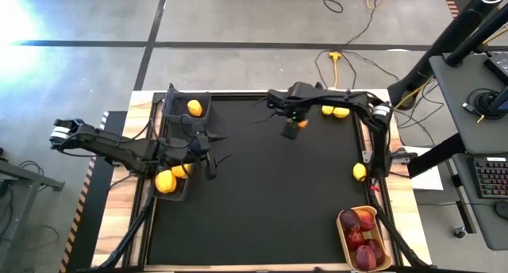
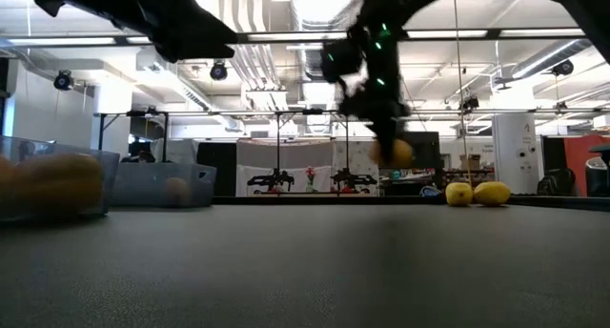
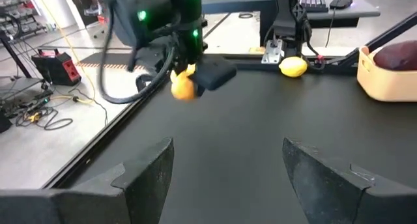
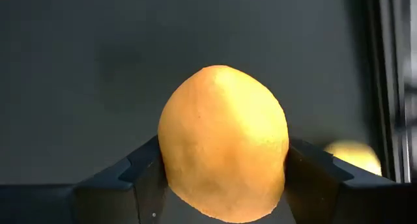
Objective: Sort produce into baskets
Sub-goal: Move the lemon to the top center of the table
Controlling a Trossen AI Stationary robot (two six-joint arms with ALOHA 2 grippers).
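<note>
Orange-yellow fruit (image 4: pixel 223 143) sits pinched between the two dark fingers of your right gripper (image 1: pixel 294 128), which hangs above the far middle of the black mat (image 1: pixel 262 194); the low view shows that fruit lifted clear of the surface. Two yellow lemons (image 1: pixel 334 111) lie just beside that arm at the mat's far edge, and another yellow piece (image 1: pixel 359 171) rests at the right edge. Your tan tray (image 1: pixel 343 240) in the near right corner holds dark red fruits (image 1: pixel 359 235). On the left, one dark bin (image 1: pixel 176 106) at the far corner holds a single yellow piece, and the nearer bin (image 1: pixel 181 195) holds more yellow ones. Your left gripper (image 3: pixel 225 168) waits beside that nearer bin, jaws spread with nothing between them.
</note>
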